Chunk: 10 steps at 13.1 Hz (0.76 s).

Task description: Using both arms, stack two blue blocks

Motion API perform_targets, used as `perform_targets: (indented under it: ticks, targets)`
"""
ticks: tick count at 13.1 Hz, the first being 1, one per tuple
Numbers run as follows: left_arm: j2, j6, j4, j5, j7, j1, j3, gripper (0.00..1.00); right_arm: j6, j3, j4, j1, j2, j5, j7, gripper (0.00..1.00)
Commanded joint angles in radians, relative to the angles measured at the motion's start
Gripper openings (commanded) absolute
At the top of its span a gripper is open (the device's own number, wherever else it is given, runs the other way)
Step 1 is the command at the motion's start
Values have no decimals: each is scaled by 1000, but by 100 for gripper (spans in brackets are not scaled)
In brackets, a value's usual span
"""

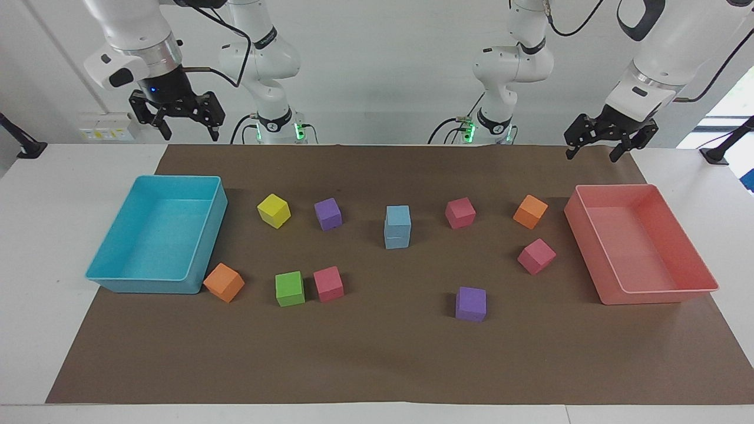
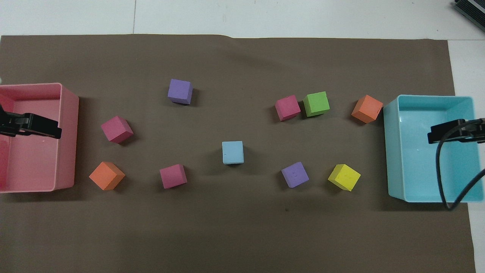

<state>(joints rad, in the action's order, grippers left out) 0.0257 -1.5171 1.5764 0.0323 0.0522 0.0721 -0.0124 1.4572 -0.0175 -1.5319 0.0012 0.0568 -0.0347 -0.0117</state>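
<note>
The two blue blocks stand stacked in the middle of the brown mat, the upper one [image 1: 398, 216] on the lower one [image 1: 397, 238]. In the overhead view only the top block [image 2: 232, 152] shows. My right gripper [image 1: 188, 135] is open and empty, raised high at the right arm's end; in the overhead view it [image 2: 432, 137] is over the turquoise tray. My left gripper [image 1: 592, 154] is open and empty, raised at the left arm's end; in the overhead view it [image 2: 57, 132] is over the pink tray. Neither gripper touches the stack.
A turquoise tray [image 1: 112, 277] and a pink tray [image 1: 660, 294] stand at the mat's two ends. Loose cubes lie around the stack: yellow [image 1: 274, 210], purple [image 1: 328, 213], purple [image 1: 471, 304], green [image 1: 289, 288], orange [image 1: 224, 282], orange [image 1: 530, 211] and several pink ones.
</note>
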Motion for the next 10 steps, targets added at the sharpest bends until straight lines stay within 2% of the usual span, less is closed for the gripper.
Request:
perform_targets:
  ticks: [1, 5, 10]
  targets:
    - [11, -9, 1, 6, 15, -15, 9, 100, -14, -24, 10, 49, 3, -17, 7, 100]
    - [11, -11, 2, 6, 15, -15, 9, 100, -69, -21, 16, 46, 1, -5, 30, 100]
    - [11, -11, 2, 6, 15, -15, 9, 100, -69, -30, 18, 48, 0, -2, 32, 100]
